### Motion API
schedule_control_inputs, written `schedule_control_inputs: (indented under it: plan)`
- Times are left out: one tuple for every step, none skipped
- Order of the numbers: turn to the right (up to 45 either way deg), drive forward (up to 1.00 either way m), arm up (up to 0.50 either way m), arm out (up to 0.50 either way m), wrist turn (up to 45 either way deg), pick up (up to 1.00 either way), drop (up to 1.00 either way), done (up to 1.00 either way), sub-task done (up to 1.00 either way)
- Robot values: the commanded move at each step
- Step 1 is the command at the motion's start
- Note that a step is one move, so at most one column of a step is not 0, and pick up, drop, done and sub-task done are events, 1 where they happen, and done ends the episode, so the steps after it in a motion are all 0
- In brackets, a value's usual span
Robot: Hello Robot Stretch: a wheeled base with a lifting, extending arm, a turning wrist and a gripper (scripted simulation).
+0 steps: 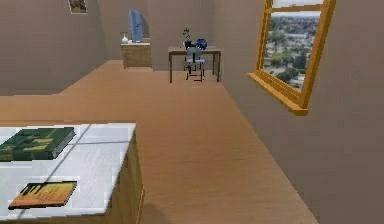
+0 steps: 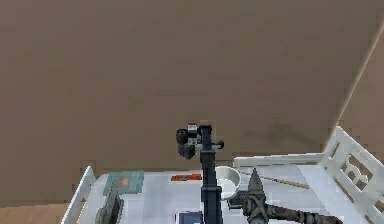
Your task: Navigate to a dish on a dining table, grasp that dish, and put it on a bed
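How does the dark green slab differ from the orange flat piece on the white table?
The dark green rectangular slab is thicker and larger; the thin orange flat piece is smaller. The green slab lies farther up the forward view, the orange piece near its bottom edge. Both lie flat on the white tabletop.

White bed [image 2: 275,168], arm side view. On it: white bowl [image 2: 228,180]. Just left of bowl: thin red-orange strip [image 2: 186,178]. Farther left of bowl: flat teal-grey sheet [image 2: 125,183]. Right of bowl: thin brown stick [image 2: 290,183]. Below bowl in picture: dark pointed figure [image 2: 255,200].

Forward view: white-topped table [image 1: 100,150] bearing dark green book [image 1: 35,143], flat orange-brown item [image 1: 43,193].
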Motion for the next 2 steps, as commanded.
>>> schedule_control_inputs:
  plan:
    - [0.0,0.00,0.00,-0.08,0.0,0.00,0.00,0.00,0.00]
    - [0.0,0.00,0.00,0.00,0.0,0.00,0.00,1.00,0.00]
